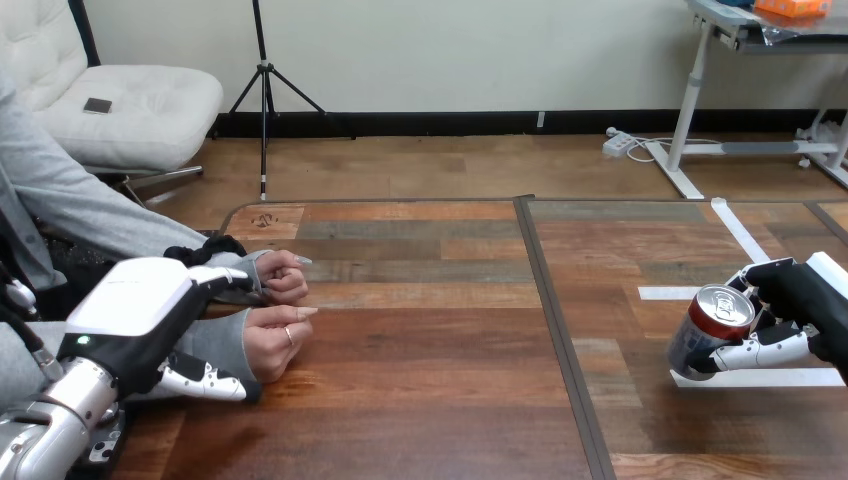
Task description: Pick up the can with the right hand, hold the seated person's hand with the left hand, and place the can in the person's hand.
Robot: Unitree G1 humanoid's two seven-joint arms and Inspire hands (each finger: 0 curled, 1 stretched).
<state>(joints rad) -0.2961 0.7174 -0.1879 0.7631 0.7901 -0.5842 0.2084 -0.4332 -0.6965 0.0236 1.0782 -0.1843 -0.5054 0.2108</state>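
Can [715, 328] at right side of bench [430, 340], tilted, clasped by right hand [800, 298], fingers curled round it. Left hand [150, 320] beside person's wrist [215, 345]; it grips nothing.

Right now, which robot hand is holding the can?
The right hand, fingers curled round the can; the left hand is by the person's wrist, holding no can.

Wooden table [430, 400], dark seam [562, 340] down the middle. White tape strips [790, 378] lie under and just past the right hand [800, 295] and its tilted can [715, 330]; the person's hands [272, 340] rest beside the left hand [130, 310].
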